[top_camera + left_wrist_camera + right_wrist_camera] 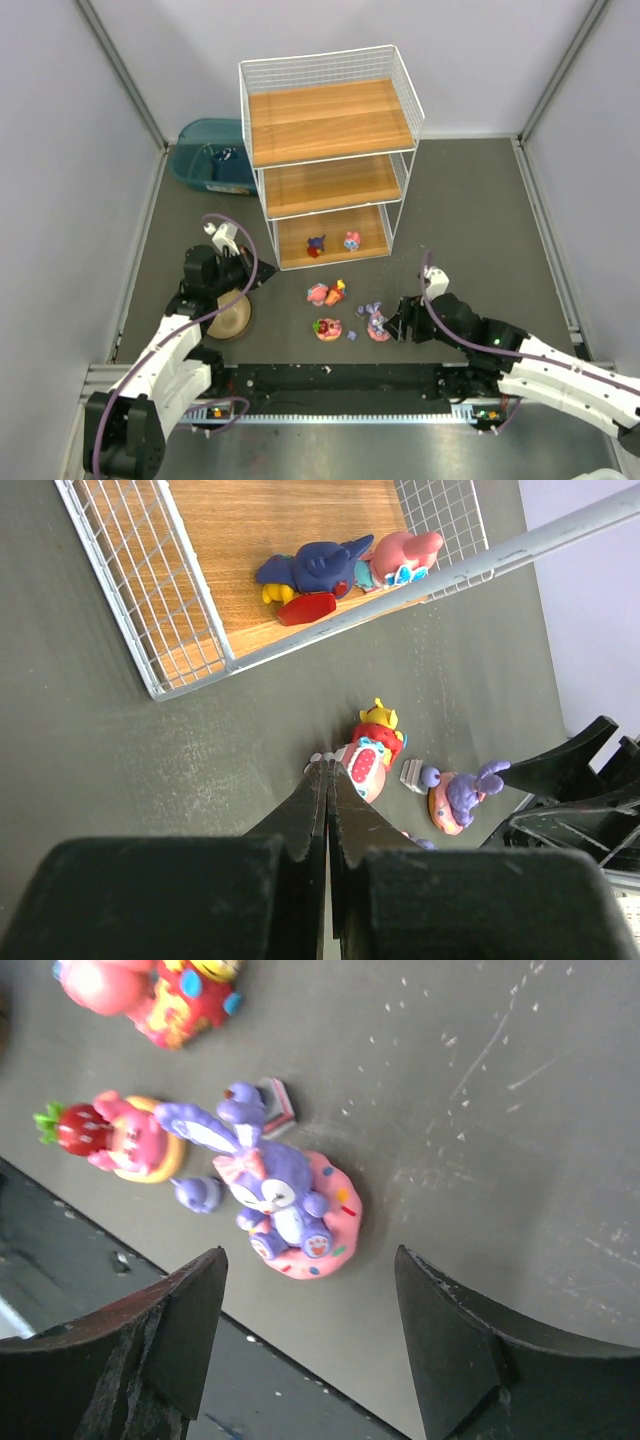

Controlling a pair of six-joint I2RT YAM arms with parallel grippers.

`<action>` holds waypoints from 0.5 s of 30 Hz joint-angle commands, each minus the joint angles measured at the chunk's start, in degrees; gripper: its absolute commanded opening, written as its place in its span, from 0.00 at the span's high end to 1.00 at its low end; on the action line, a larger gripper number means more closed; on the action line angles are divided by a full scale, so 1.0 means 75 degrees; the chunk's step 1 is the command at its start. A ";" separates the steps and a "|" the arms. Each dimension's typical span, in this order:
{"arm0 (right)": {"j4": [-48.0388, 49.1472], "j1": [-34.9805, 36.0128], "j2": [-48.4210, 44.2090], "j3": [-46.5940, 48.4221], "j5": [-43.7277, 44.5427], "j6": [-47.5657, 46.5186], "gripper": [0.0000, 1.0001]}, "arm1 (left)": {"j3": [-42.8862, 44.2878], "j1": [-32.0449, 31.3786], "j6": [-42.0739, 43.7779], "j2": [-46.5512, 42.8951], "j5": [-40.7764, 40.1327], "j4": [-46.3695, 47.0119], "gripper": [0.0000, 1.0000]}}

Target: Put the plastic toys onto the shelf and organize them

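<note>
The shelf (pixel 330 120) stands at the back, and its bottom board holds a dark blue toy (pixel 316 245) and a pink toy (pixel 351 240). On the table in front lie a pink, red and yellow figure pair (pixel 326 293), a pink disc with a strawberry (pixel 327 327) and a purple-eared bunny on a pink disc (pixel 377 322). My right gripper (pixel 308 1254) is open and empty, its fingers just short of the bunny (pixel 280 1195). My left gripper (pixel 327 766) is shut on nothing and hovers near the pink and red figure (pixel 368 760).
A tan round bowl (pixel 232 315) sits under the left arm. A teal bin (pixel 205 160) stands left of the shelf. A small purple piece (pixel 197 1192) and a little striped block (pixel 277 1101) lie beside the bunny. Grey walls close in the table.
</note>
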 commanded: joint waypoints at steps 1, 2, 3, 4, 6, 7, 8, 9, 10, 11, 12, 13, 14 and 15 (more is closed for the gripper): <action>0.0108 0.0713 0.0994 0.0561 0.0891 -0.0273 0.30 | -0.0105 -0.0034 -0.0064 -0.0068 -0.0052 0.0441 1.00; 0.0155 0.0889 0.1228 0.0643 0.1102 -0.0273 0.29 | -0.0105 -0.0034 -0.0064 -0.0079 -0.0040 0.0441 1.00; 0.0272 0.1262 0.1520 0.0818 0.1394 -0.0273 0.28 | -0.0105 -0.0034 -0.0064 -0.0068 -0.0040 0.0441 1.00; 0.0354 0.1440 0.1976 0.0901 0.1536 -0.0285 0.28 | -0.0105 -0.0034 -0.0064 -0.0056 -0.0029 0.0441 1.00; 0.0576 0.1826 0.2412 0.1112 0.1898 -0.0273 0.28 | -0.0117 -0.0034 -0.0076 -0.0056 -0.0005 0.0441 1.00; 0.0647 0.1921 0.2739 0.1148 0.1982 -0.0250 0.27 | -0.0117 -0.0034 -0.0076 -0.0056 -0.0005 0.0441 1.00; 0.0718 0.1969 0.2858 0.1171 0.2029 -0.0192 0.27 | -0.0140 -0.0034 -0.0087 -0.0067 0.0007 0.0453 1.00; 0.0788 0.1992 0.2952 0.1206 0.2099 -0.0156 0.26 | -0.0152 -0.0034 -0.0087 -0.0091 0.0007 0.0441 1.00; 0.0847 0.2016 0.3104 0.1207 0.2146 -0.0086 0.23 | -0.0164 -0.0034 -0.0087 -0.0103 0.0007 0.0441 1.00; 0.0894 0.2016 0.3152 0.1207 0.2193 -0.0085 0.22 | -0.0164 -0.0034 -0.0087 -0.0126 0.0007 0.0429 1.00; 0.0929 0.2016 0.3210 0.1207 0.2275 -0.0097 0.20 | -0.0176 -0.0034 -0.0087 -0.0149 -0.0005 0.0418 1.00; 0.0929 0.2016 0.3246 0.1218 0.2345 -0.0120 0.18 | -0.0187 -0.0034 -0.0099 -0.0150 -0.0017 0.0406 1.00; 0.0941 0.2016 0.3350 0.1230 0.2416 -0.0167 0.16 | -0.0187 -0.0034 -0.0088 -0.0161 -0.0040 0.0406 1.00; 0.0976 0.2028 0.3410 0.1253 0.2509 -0.0214 0.15 | -0.0187 -0.0034 -0.0099 -0.0150 -0.0040 0.0417 1.00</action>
